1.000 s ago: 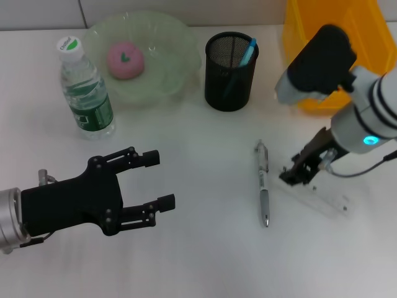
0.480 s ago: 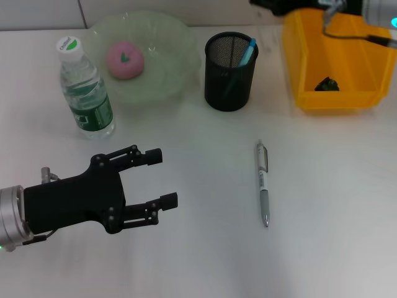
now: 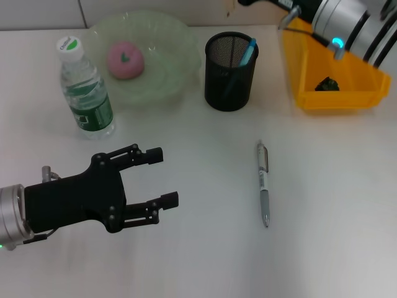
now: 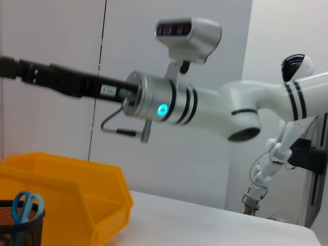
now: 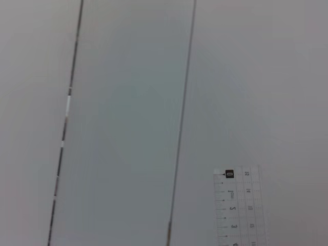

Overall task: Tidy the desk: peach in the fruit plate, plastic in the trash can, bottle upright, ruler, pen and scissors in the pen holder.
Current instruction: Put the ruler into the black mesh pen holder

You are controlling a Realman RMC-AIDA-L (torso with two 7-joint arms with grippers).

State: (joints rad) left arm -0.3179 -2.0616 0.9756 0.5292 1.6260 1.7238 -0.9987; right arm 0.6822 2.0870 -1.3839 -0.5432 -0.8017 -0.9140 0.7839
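Carrying the clear plastic ruler (image 5: pixel 237 207), gone from the desk beside the silver pen (image 3: pixel 263 181), the right arm is raised above the yellow bin, grip unseen; left gripper (image 3: pixel 159 177) hovers open.

**White desk, pale panelled walls**

A plain white desk (image 3: pixel 322 248) fills the head view, evenly lit, with soft shadows. Behind it runs a light wall (image 3: pixel 37 12) split by 1 dark vertical seam. The left wrist view shows pale grey wall panels (image 4: pixel 51 41) with another seam.
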